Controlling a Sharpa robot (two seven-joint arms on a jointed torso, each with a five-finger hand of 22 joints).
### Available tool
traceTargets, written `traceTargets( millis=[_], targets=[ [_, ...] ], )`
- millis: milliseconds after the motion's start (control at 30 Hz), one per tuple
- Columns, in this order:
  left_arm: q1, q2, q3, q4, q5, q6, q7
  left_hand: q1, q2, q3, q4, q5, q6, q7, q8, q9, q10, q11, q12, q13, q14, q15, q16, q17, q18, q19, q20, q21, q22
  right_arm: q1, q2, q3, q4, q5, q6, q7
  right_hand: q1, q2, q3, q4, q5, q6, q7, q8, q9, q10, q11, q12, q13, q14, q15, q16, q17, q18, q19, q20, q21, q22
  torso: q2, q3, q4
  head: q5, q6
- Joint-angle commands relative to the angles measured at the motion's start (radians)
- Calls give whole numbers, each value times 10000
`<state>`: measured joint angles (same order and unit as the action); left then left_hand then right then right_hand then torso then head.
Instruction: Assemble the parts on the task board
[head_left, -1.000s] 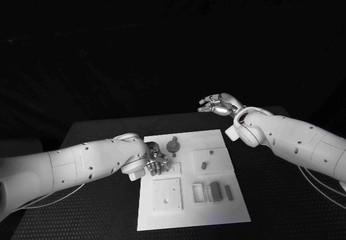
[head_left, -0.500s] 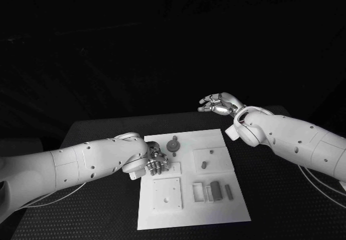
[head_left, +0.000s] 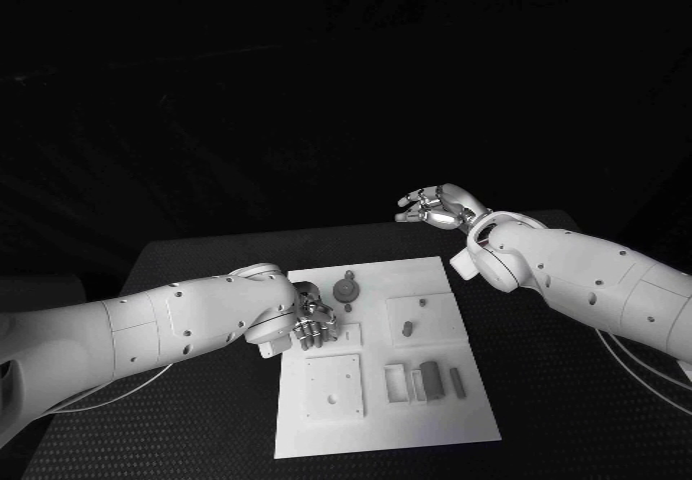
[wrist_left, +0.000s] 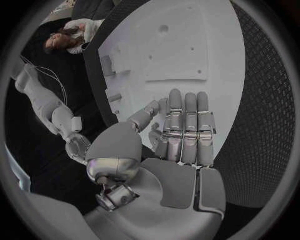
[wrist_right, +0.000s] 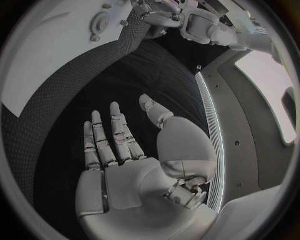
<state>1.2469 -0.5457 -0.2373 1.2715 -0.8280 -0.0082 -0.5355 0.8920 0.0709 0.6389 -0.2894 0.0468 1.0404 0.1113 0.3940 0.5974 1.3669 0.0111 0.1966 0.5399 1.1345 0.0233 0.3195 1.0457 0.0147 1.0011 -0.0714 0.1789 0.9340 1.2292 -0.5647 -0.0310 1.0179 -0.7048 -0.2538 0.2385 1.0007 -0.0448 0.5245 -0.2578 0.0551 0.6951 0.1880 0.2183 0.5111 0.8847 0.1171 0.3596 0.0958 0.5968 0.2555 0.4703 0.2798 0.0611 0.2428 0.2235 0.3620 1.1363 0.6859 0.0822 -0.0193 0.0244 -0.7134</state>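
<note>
- No text, label, brand, number or sign can be read anywhere in these views.
- The task board (head_left: 378, 352) carries no legible marking on its white face.
- The parts (head_left: 430, 380) on it bear no readable print.

Dim, near-black surroundings; the white task board (head_left: 382, 350) stands out pale, and wrist views bend edges.

Matt white task board (head_left: 433, 420) on a rough, textured black table (head_left: 188, 440); glossy metal fingers (wrist_left: 185, 120)
</note>
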Motion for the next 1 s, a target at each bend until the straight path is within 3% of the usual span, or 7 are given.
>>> traceTargets(
  millis=[33, 400, 1000],
  targets=[
    [-64, 67, -20, 8, 3, 323, 20, -12, 64, 58, -2, 41, 466, -418, 35, 6, 0, -49, 57, 10, 39, 1, 31, 11, -143, -28, -35, -15, 18, -2, 19, 5, 7, -79, 177, 127, 91, 5, -42, 5, -52, 58, 419, 39, -13, -1133, 1086, -42, -12, -91, 0, -61, 7, -81, -67, 9, -44, 15, 1, 2, -2, -5, -10],
    [-73, 83, -20, -108, 38, 639, -18, 6, 66, 95, -9, 60, 505, -437, 40, 36, 24, -67, 104, 44, 78, -17, 36, 51, -144, -19, -52, 1, 69, -2, 15, 5, 17, -147, 189, 97, 96, 22, -42, 10, -52, 61, 419, 46, -21, -1130, 1086, -42, -23, -93, 2, -66, 12, -83, -69, 8, -46, 31, -1, 2, 2, -14, -36],
    [-81, 125, -19, -251, 38, 515, -21, -26, 31, 99, 7, 40, 518, -438, 26, 61, 12, -69, 138, 73, 91, -21, 27, 94, -147, -29, -50, 6, 120, -3, 37, 5, 33, -171, 170, 56, 76, 30, -56, 29, -52, 65, 418, 57, -36, -1122, 1087, -41, -42, -100, 6, -78, 18, -86, -74, 7, -51, 55, 6, 7, -7, -30, -42]
  ],
)
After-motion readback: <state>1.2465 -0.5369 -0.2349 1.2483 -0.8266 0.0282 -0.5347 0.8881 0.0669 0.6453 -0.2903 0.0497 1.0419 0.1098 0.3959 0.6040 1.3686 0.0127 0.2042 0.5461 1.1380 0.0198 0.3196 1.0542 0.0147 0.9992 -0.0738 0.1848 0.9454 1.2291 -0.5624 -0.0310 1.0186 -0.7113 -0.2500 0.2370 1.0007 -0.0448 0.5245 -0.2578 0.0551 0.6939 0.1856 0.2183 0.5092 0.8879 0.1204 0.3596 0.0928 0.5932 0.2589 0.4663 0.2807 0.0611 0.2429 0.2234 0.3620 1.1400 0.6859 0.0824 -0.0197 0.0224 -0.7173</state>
